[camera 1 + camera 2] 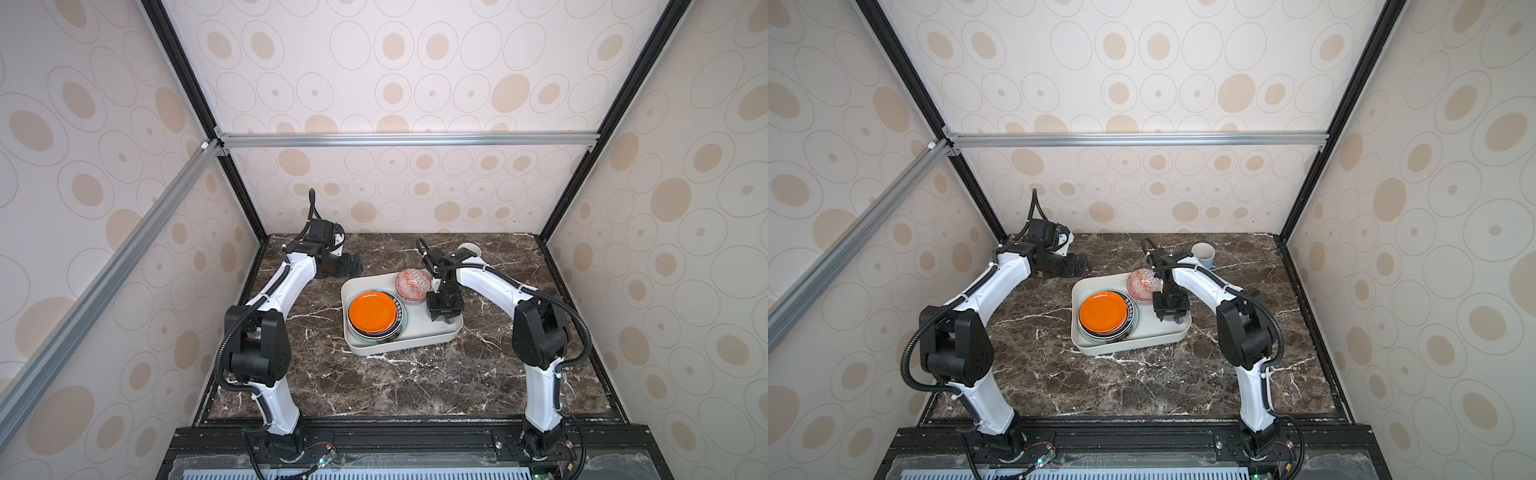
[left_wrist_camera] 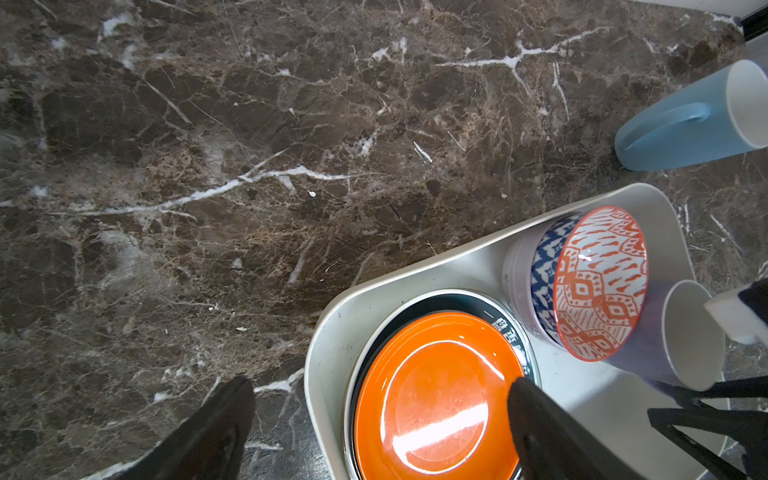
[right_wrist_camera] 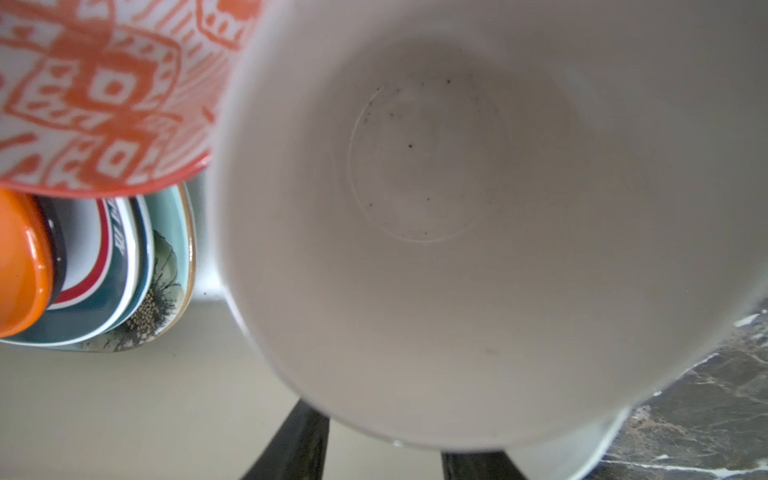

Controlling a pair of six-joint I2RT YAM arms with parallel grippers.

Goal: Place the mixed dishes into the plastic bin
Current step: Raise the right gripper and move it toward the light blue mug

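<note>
The right gripper sits low inside the plastic bin, jaws part-open at the lavender mug. Both top views hide almost all of that mug under the gripper. In the right wrist view its matt white, speckled inside fills the frame and covers the dark finger ends.

In a top view the light blue mug stands on the worktop behind the bin, and the left wrist view cuts off its rim.

A glossy orange plate tops a stack in the bin's left half. The plates below show only as thin rims, the lowest teal with a flower. The red-patterned bowl nests in a blue-patterned bowl at the back, inside a pale lavender one.

The left gripper hangs over the dark veined marble, jaws spread wide and empty.
</note>
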